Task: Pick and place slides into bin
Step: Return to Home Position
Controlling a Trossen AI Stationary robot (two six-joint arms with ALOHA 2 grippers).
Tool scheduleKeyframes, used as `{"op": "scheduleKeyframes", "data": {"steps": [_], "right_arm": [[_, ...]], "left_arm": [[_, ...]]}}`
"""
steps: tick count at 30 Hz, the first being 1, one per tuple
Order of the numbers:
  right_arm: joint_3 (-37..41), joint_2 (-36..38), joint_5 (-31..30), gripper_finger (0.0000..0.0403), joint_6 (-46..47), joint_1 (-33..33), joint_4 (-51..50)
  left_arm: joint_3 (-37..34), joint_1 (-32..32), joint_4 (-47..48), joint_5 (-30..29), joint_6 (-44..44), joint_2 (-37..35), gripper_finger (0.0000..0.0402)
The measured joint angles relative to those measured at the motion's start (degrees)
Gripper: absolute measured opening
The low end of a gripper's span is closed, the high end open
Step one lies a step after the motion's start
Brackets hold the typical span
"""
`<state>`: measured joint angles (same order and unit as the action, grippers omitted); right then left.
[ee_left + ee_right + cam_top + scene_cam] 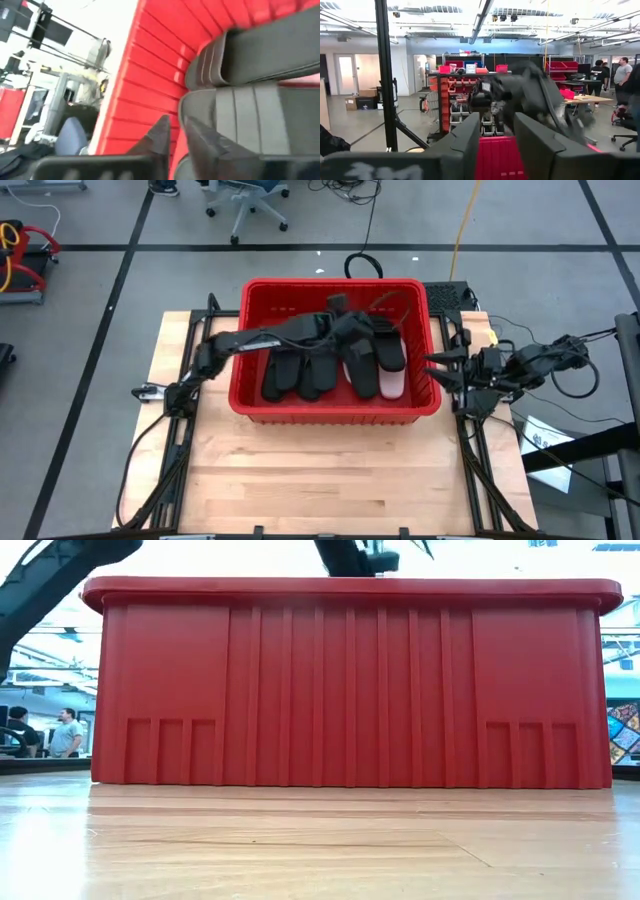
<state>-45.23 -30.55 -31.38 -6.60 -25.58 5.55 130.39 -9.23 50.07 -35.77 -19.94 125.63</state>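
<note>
The red bin (335, 412) stands mid-table and fills the low view (350, 690). Several black slides (300, 370) and a pale pink one (392, 383) lie inside on its floor. My left gripper (350, 330) is down in the bin over the slides. Its fingers stand slightly apart (176, 131), with the red wall showing between them. Black slide straps (250, 120) lie right beside them. My right gripper (436, 368) waits open (497, 142) just outside the bin's right wall.
The bin's rim and walls (145, 95) closely surround my left gripper. In the right wrist view my left arm (520, 95) shows above the bin (495, 155). Bare wood table (320, 480) lies in front of the bin. People stand in the room beyond (65, 732).
</note>
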Motion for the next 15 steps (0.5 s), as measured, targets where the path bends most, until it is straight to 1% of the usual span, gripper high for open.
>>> {"op": "scheduleKeyframes", "data": {"steps": [2,3,4,6,7,9,12,15], "right_arm": [[0.00,0.67,0.07,0.0092,-0.09,-0.02,-0.70],[0.00,1.29,0.10,0.0074,-0.15,-0.02,-1.43],[0.01,1.98,0.25,0.0055,-0.23,-0.02,-2.70],[0.00,3.73,2.00,0.0018,-0.37,0.00,-5.95],[0.02,4.66,3.18,0.0009,-0.55,0.00,-7.85],[0.02,6.39,5.85,0.0010,-0.13,0.00,-10.85],[0.02,8.63,9.82,0.0003,-0.13,0.00,-14.47],[0.04,10.64,11.18,0.0003,0.93,-0.02,-17.40]], "left_arm": [[0.00,0.11,1.28,2.43,0.87,-2.73,0.0027],[0.00,0.09,2.04,4.62,1.78,-4.37,0.0014],[0.00,-0.06,3.09,7.15,2.99,-5.82,0.0009],[0.00,-0.49,4.28,13.92,4.94,-9.23,0.0011],[0.00,-0.73,5.46,17.20,5.93,-10.83,0.0012],[0.11,-1.25,7.14,23.76,6.77,-13.92,0.0012],[0.09,-1.67,12.22,32.11,5.54,-16.77,0.0002],[-0.02,-1.94,17.61,36.56,4.80,-18.88,0.0006]]}}
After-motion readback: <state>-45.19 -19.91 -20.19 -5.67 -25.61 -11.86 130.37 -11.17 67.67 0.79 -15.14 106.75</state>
